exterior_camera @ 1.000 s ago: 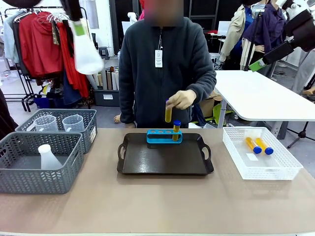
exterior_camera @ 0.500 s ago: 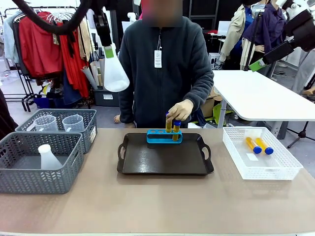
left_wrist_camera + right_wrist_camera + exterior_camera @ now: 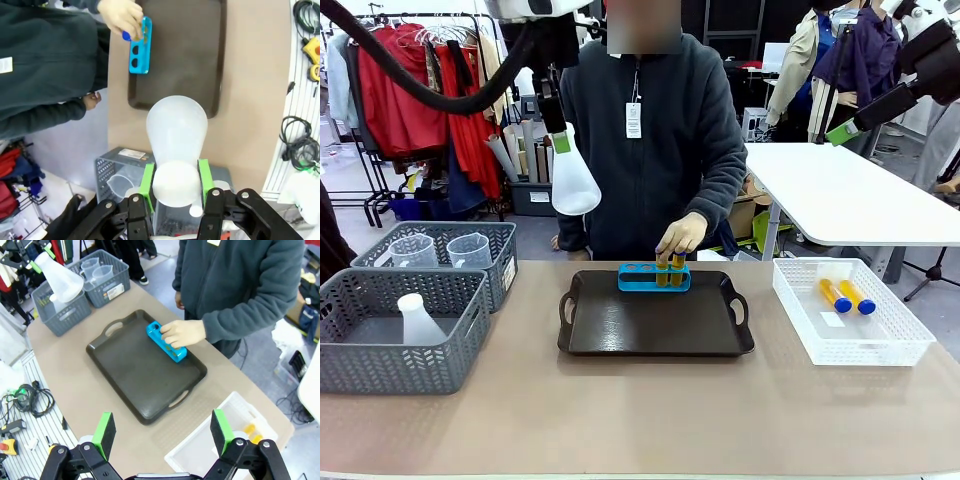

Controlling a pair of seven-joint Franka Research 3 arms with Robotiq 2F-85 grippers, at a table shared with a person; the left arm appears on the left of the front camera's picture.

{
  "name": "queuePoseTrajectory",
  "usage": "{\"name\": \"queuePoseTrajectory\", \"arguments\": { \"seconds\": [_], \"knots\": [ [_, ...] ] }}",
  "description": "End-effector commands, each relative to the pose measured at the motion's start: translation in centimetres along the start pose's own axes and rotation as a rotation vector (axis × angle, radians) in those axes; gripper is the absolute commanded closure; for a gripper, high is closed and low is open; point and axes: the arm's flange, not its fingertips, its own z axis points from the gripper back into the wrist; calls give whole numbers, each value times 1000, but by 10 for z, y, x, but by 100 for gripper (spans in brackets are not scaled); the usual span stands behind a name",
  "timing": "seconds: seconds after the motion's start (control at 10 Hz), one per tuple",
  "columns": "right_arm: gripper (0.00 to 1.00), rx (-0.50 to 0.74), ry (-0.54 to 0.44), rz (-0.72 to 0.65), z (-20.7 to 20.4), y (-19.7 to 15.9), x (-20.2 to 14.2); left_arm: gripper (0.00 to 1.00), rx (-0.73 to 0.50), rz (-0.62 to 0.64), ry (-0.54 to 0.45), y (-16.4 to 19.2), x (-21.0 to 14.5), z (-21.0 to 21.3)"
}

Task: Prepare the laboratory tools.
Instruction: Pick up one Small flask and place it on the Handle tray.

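In left tool: flask (held aloft).

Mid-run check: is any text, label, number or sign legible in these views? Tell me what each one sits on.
No text can be read in any view.
White tag hanging on the person's chest: print too small to read.
White label on the side of the far grey basket: blurred, unreadable.
White slip lying in the white basket: nothing legible.

Black left pincer, green pads, silver screws (thick black cable above); person wears dark zip fleece with white tag.
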Motion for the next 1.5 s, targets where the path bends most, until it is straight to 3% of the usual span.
{"name": "queuePoseTrajectory", "arguments": {
  "seconds": [0.0,0.2,0.3,0.4,0.7,1.1,1.4],
  "knots": [
    [0,18,-24,1,1,0,1,100,0,2,8,3,-2,10],
    [0,18,-24,1,1,0,1,100,1,2,1,1,-1,3],
    [0,18,-24,1,1,0,1,100,8,-73,-7,2,3,1],
    [0,18,-24,1,1,0,1,100,-82,-106,11,9,21,-13],
    [0,18,-24,1,1,0,1,100,-167,-226,53,27,93,-57],
    [0,18,-24,1,1,0,1,100,-176,-367,76,49,170,-135],
    [0,18,-24,1,1,0,1,100,-165,-419,95,60,207,-191]
  ]
}}
